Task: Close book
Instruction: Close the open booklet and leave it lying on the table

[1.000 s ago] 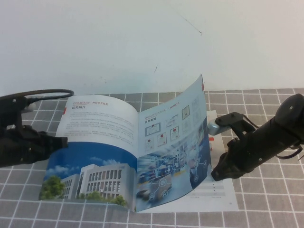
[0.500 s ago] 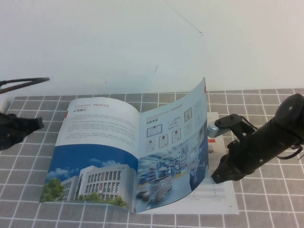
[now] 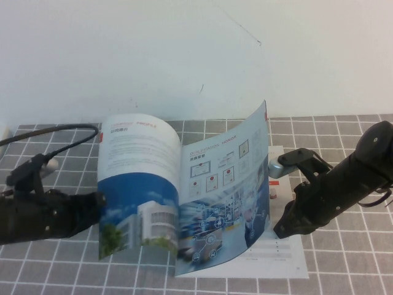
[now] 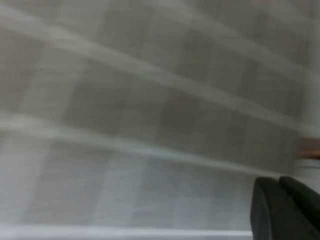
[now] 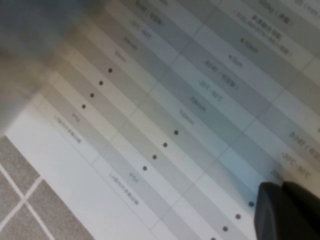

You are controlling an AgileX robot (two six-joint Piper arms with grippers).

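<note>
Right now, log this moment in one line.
task: close book | left pincer: at raised left page edge | right pincer: beside upright right page | book: not yet shut

book (image 3: pixel 202 184): blue, white
tablecloth (image 3: pixel 344 270): grey, white grid
my left gripper (image 3: pixel 97 206): black, lower left
my right gripper (image 3: pixel 282 226): black, right

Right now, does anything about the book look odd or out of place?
Yes. The book lies neither flat nor closed: its left page bows upward beside the left gripper, and a right page stands curled. The right gripper is low at the flat page beside it. No tear shows.
</note>
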